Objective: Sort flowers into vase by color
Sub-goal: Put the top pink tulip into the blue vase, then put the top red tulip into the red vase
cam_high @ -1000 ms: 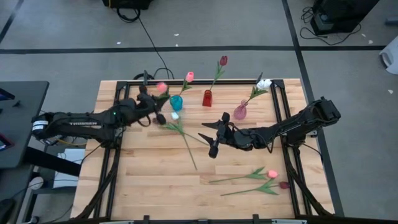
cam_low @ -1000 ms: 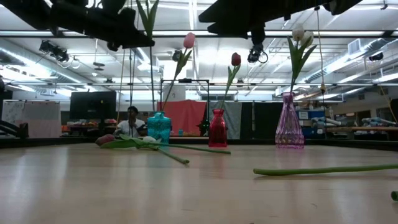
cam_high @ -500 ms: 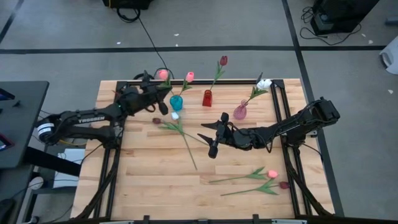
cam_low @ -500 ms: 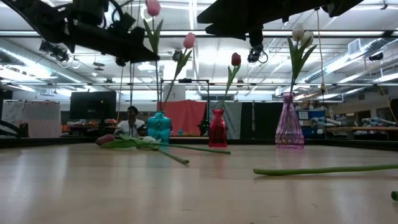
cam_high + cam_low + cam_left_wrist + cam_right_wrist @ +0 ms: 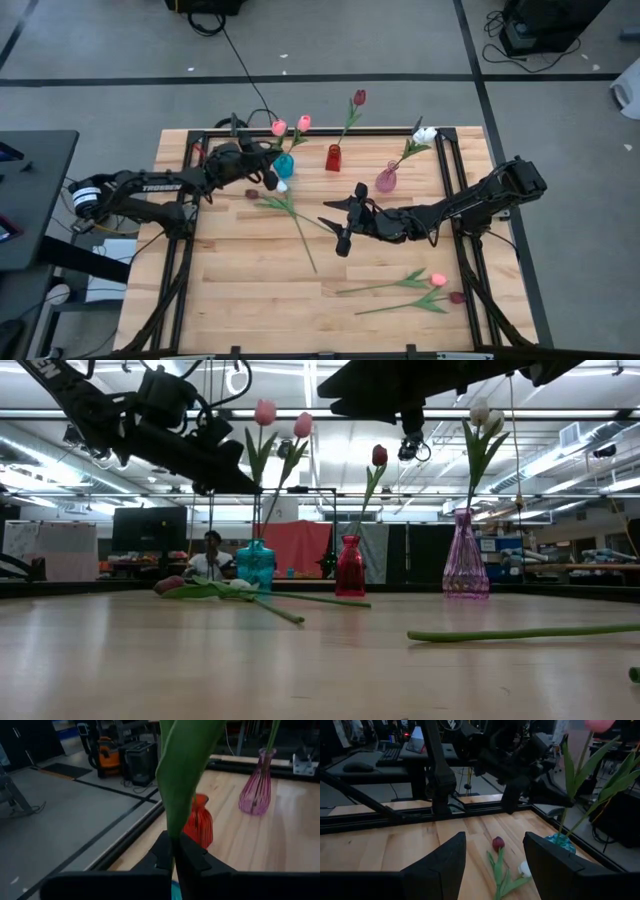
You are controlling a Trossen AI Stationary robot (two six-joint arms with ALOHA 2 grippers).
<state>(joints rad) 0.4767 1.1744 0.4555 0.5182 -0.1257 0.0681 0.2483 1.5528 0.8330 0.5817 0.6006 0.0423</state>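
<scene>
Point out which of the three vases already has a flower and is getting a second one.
The teal vase, leftmost of the three: one pink tulip stands in it, and the left gripper holds another pink tulip over it. The red vase holds one and the pink vase two.

The pink tulip [image 5: 185,775] head is cut off above the left hand [image 5: 174,851].

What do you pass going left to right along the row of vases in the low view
Teal vase, holding one pink tulip, with the left gripper lowering a second pink tulip into it → red vase with a dark red tulip → pink vase with two white tulips.
</scene>
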